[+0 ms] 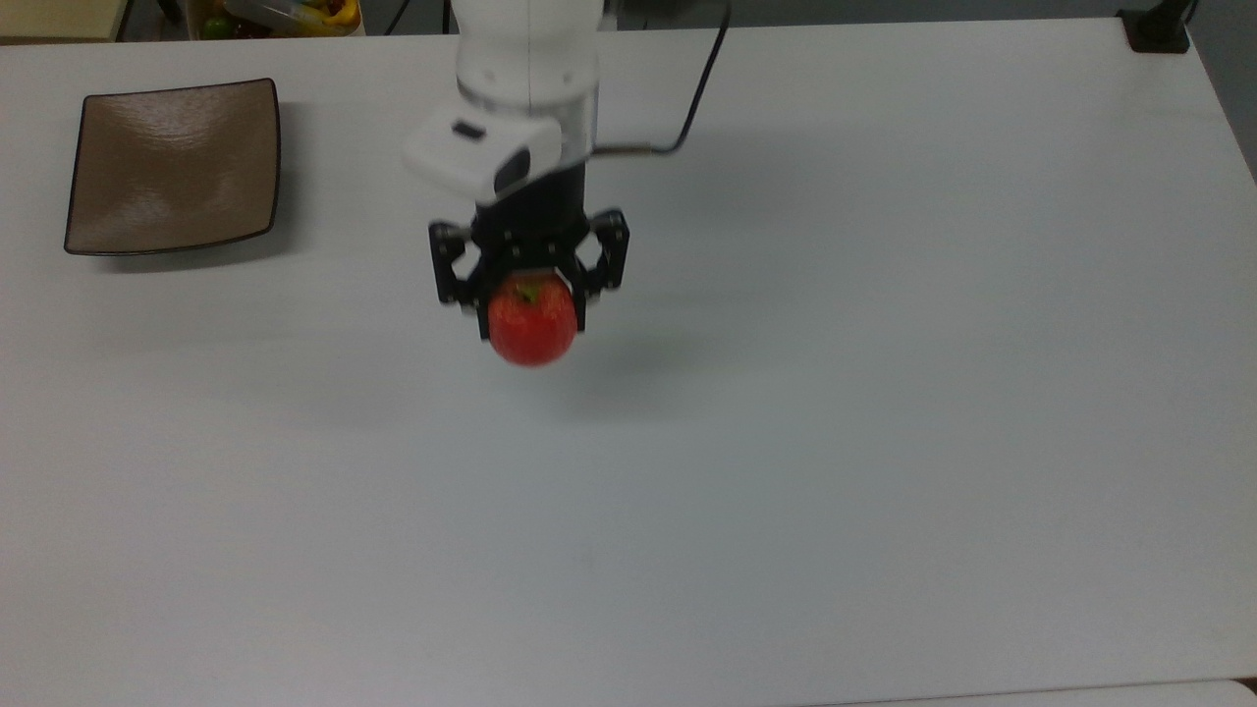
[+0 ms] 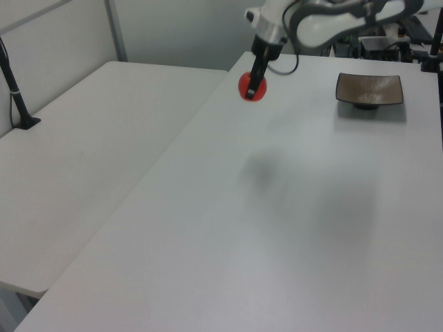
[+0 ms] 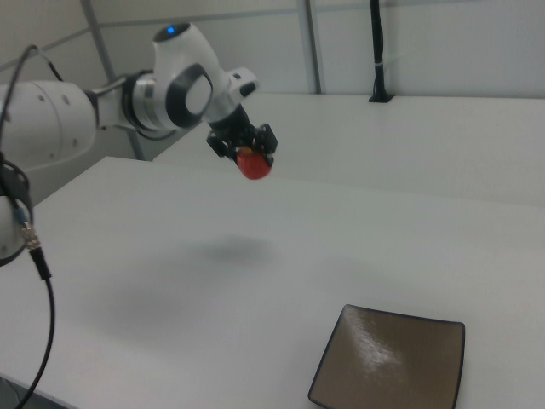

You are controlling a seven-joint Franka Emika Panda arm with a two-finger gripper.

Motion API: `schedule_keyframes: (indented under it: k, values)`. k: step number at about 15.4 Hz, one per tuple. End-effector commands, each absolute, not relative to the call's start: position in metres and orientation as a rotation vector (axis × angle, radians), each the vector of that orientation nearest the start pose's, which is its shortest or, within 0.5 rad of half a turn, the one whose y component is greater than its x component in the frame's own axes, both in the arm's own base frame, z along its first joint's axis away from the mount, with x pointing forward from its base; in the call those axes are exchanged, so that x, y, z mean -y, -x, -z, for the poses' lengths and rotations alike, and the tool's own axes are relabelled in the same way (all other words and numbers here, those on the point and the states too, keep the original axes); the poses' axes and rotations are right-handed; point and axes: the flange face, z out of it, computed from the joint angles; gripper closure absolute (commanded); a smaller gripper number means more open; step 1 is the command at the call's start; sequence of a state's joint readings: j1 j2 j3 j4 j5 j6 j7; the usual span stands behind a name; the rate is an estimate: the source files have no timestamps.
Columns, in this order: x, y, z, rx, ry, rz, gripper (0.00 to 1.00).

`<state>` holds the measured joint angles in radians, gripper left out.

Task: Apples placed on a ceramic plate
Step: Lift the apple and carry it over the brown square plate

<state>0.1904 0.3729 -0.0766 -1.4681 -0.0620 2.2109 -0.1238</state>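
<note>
A small glossy red apple point(image 1: 531, 320) hangs well above the white table, and my gripper point(image 1: 531, 312) is shut on it from above. In the left view the apple point(image 2: 252, 86) is in the air over its shadow, held by the gripper point(image 2: 253, 86). The right view has the apple point(image 3: 253, 163) high over the table in the gripper point(image 3: 252, 158). The square brown ceramic plate point(image 1: 173, 164) lies bare at the top view's far left, some way from the apple. It is also the plate point(image 2: 369, 90) at the left view's upper right and the plate point(image 3: 392, 361) at the right view's bottom.
The white table point(image 1: 884, 442) spreads wide around the arm. A second white table point(image 2: 90, 138) adjoins it on the left view's left. A black post base point(image 1: 1159, 29) stands at the top view's top right corner. A bin of colourful items point(image 1: 285, 15) sits beyond the table's far edge.
</note>
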Motion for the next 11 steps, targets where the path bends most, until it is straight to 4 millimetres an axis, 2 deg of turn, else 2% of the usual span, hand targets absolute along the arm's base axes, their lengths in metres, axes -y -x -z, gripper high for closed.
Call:
schedule_keyframes:
  k: [1, 5, 9, 11]
  values:
    - [-0.071, -0.648, -0.556, 0.356, 3.116, 0.533, 0.88]
    - [-0.051, -0.615, -0.59, 0.306, 3.115, 0.452, 0.88]
    - [-0.026, -0.585, -0.6, 0.297, 3.102, 0.44, 0.88]
    - [-0.001, -0.577, -0.601, 0.302, 3.112, 0.412, 0.88]
